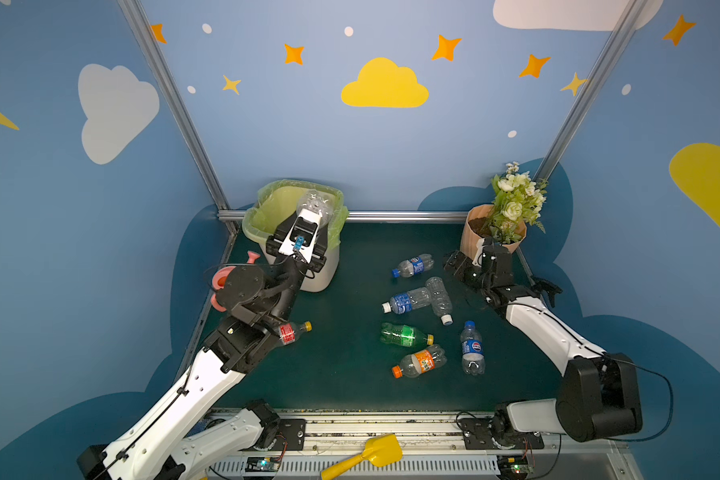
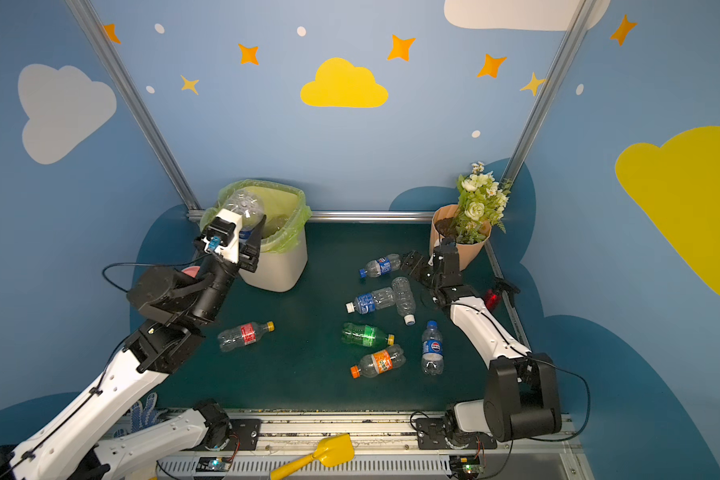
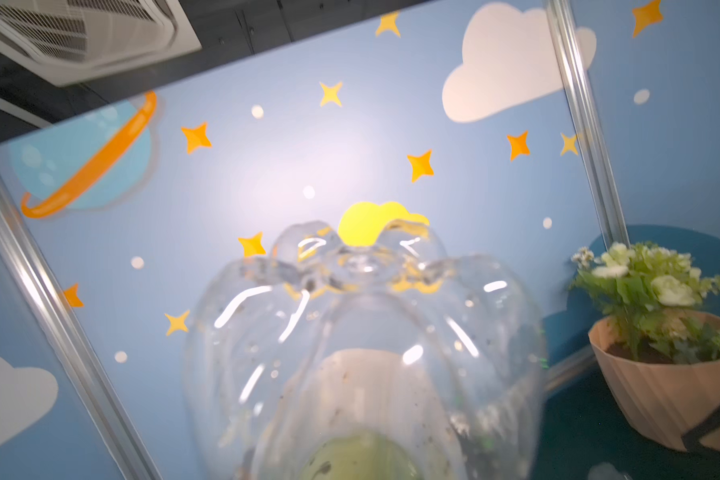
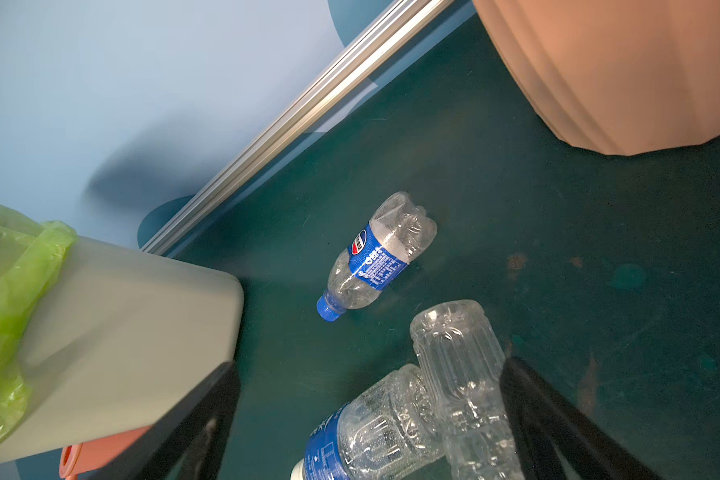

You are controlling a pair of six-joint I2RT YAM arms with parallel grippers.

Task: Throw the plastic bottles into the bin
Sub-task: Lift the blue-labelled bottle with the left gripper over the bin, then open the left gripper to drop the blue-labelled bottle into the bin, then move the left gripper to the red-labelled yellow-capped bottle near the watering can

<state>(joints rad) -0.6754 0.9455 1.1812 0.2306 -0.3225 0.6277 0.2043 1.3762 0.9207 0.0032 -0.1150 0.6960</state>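
Dark green mat (image 1: 341, 374) lying between blue walls (image 1: 391, 158) with stars, clouds. At back left, left gripper (image 2: 246, 230) clamping clear bottle (image 2: 244, 203), holding it over bin (image 2: 279, 270) opening. By flowerpot (image 1: 470, 239), right gripper (image 4: 368, 368) hanging wide open, gripping nothing, above blue-label bottle (image 4: 371, 432) touching ribbed bottle (image 4: 454, 345). 7 bottles lying loose on mat, including green bottle (image 1: 404, 334), orange-label bottle (image 1: 422, 361).
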